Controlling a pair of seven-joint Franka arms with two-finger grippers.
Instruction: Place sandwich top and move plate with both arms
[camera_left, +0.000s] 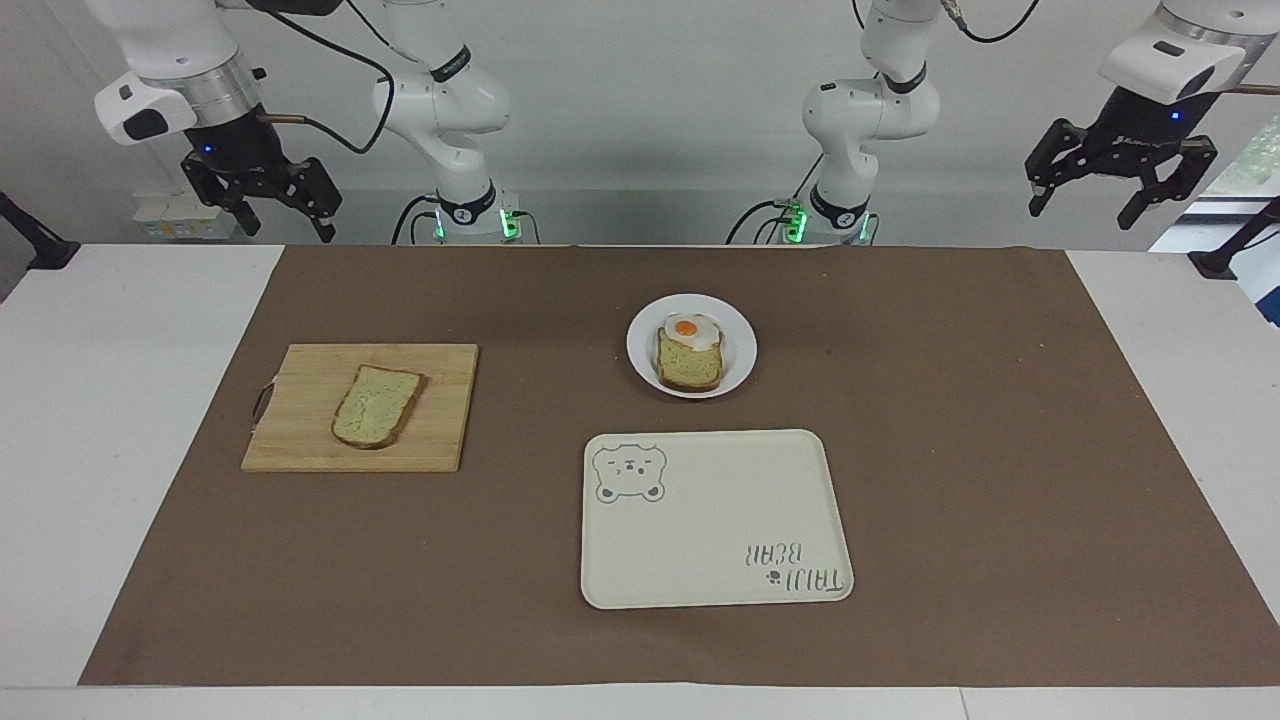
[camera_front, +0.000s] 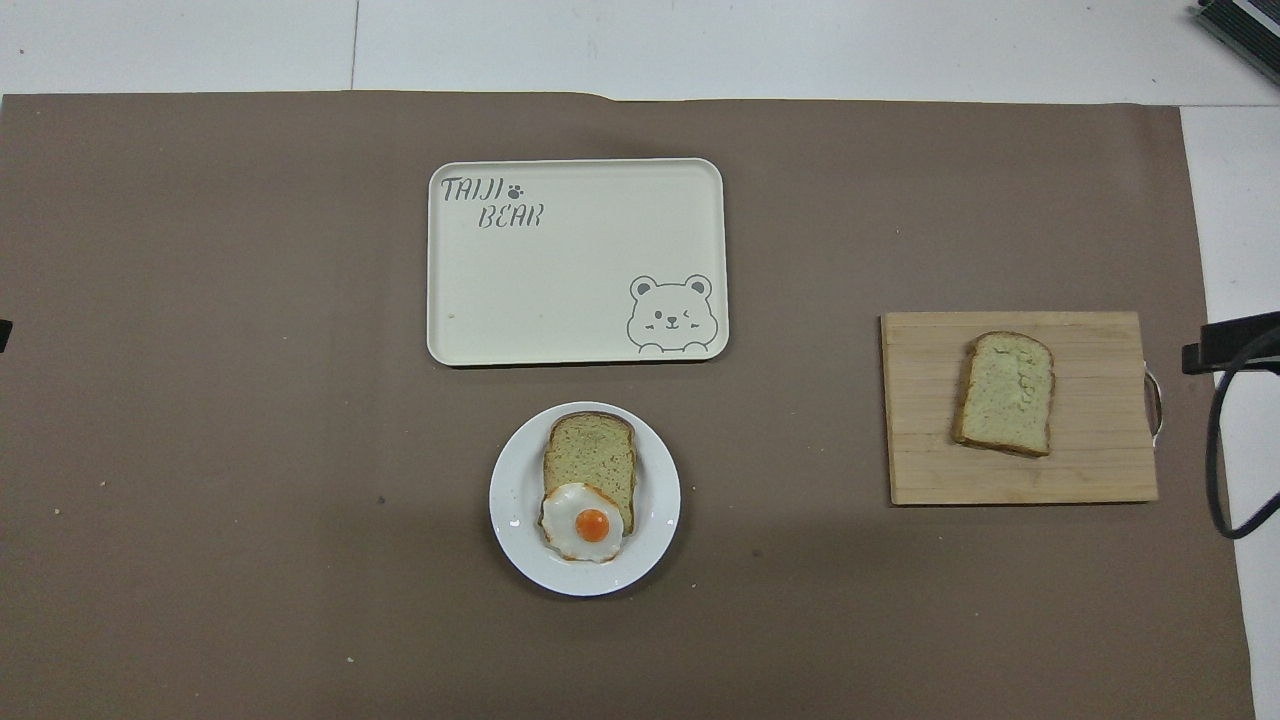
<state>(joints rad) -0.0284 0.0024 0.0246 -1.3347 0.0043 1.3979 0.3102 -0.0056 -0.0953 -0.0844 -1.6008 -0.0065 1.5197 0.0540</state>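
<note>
Right gripper (camera_left: 268, 212): raised at the right arm's end of the table, about midway between the robots' edge and the far edge, over the white tabletop just off the brown mat; fingers spread wide, holding nothing.
Cutting board (camera_left: 300, 440): wooden, flat on the brown mat (camera_left: 1000, 450) toward the right arm's end, its small metal handle on the short side facing that end.
Sandwich top (camera_left: 376, 405): lies flat on the cutting board, about in its middle; long axis runs nearer-to-farther from the robots, slightly tilted; rounded top edge points away from the robots, flat bottom edge toward them.
Tray (camera_left: 720, 480): cream rectangle with a bear drawing and lettering, near the table's middle, farther from the robots than the plate and just beside it, not touching.
Plate (camera_left: 640, 345): white, round, near the middle of the mat, well apart from the cutting board.
Bread slice (camera_left: 690, 370): on the plate, long axis nearer-to-farther.
Fried egg (camera_left: 690, 330): overlaps the end of the bread slice nearer the robots.
Path: bare mat between cutting board and plate.
Left gripper (camera_left: 1118, 190): raised at the left arm's end, over the table's white margin; fingers wide apart, holding nothing.
</note>
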